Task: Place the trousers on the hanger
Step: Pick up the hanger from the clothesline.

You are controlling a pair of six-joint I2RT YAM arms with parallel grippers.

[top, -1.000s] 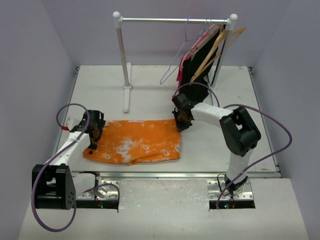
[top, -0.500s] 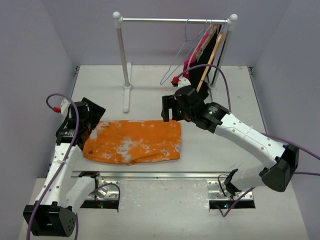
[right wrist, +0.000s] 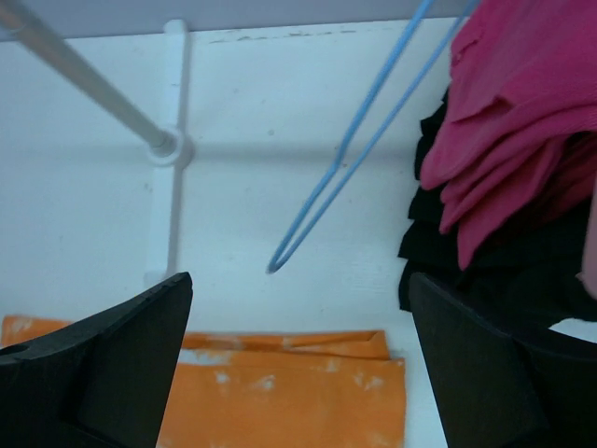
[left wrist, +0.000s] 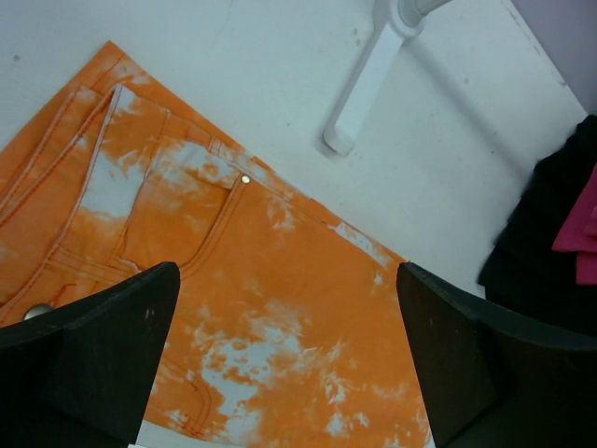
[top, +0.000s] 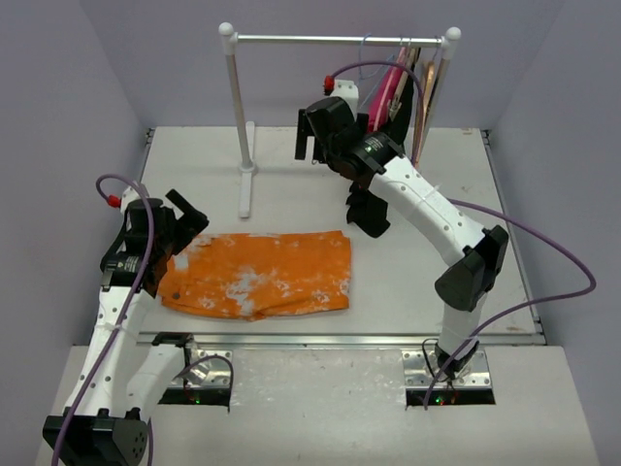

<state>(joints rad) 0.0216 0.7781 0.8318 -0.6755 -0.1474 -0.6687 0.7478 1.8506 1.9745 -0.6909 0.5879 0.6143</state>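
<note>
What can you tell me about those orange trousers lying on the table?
The trousers are bright orange with white bleach-like blotches, seemingly denim-like cloth. They lie flat on the white table, folded into one long strip, waist end to the left. The left wrist view shows a pocket with stitched seams, a small rivet and a metal button. The open left gripper hovers over the waist end without holding it.

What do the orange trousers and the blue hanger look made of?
The trousers look like matte woven cotton, perhaps denim: stitched seams and a shiny rivet show. The hanger looks like thin wire with a smooth pale blue coating, probably metal underneath.
</note>
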